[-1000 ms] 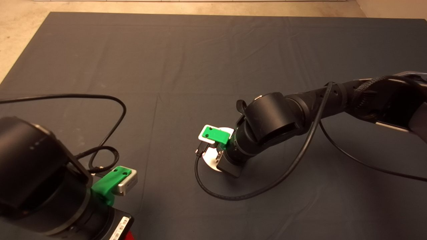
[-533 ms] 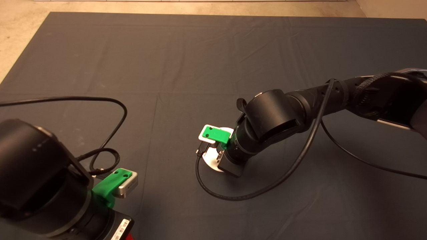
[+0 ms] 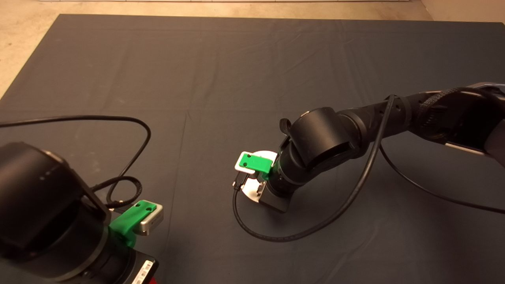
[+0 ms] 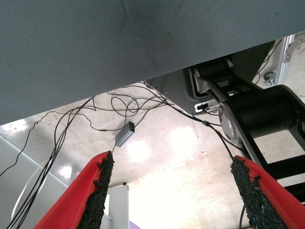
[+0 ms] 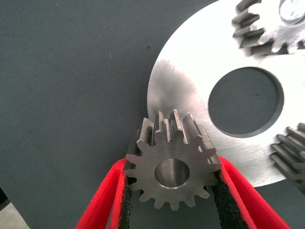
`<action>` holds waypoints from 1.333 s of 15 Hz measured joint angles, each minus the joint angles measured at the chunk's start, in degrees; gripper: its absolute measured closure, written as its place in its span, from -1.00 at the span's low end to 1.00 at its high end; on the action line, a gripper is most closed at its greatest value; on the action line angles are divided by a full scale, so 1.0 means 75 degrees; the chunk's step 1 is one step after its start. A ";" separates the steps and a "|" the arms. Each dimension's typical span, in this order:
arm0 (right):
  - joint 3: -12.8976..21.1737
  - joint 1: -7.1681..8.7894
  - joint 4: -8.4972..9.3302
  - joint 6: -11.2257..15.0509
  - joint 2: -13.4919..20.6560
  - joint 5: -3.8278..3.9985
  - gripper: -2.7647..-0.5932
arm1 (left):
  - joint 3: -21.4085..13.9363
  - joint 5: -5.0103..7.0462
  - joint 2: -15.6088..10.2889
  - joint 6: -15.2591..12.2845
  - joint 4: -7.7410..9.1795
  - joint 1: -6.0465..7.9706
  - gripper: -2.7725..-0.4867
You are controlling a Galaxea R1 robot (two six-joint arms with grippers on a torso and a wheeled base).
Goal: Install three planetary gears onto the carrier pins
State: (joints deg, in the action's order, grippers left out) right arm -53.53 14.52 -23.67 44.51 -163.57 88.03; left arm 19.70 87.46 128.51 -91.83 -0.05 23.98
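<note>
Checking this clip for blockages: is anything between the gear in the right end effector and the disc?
Nothing visible. The right end effector holds the gear over the disc's edge; two other gears sit apart. The pin isn't visible.

- A dark grey fabric mat covers the table, with faint creases running across it.
- Pale beige floor shows beyond the mat's far and left edges.
- Past the mat's edge, thin black cables trail over a glossy, light-reflecting floor.
- A small grey box with a green light lies among the cables.
</note>
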 joint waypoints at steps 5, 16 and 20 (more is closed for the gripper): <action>0.0001 -0.0183 0.0034 -0.0217 0.0184 0.0001 0.59 | 0.0000 0.0003 -0.0005 0.0001 0.0000 -0.0003 -0.11; 0.0012 -0.0198 0.0037 -0.0558 0.0210 -0.0028 0.59 | 0.0000 0.0000 -0.0002 0.0003 0.0000 -0.0011 -0.11; 0.0012 -0.0205 0.0029 -0.0709 0.0041 0.0033 0.59 | 0.0000 0.0000 -0.0002 0.0003 -0.0003 -0.0088 -0.11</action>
State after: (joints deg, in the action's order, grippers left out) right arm -53.44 12.98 -23.45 39.19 -163.26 88.27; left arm 19.70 87.46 128.50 -91.81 -0.07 23.32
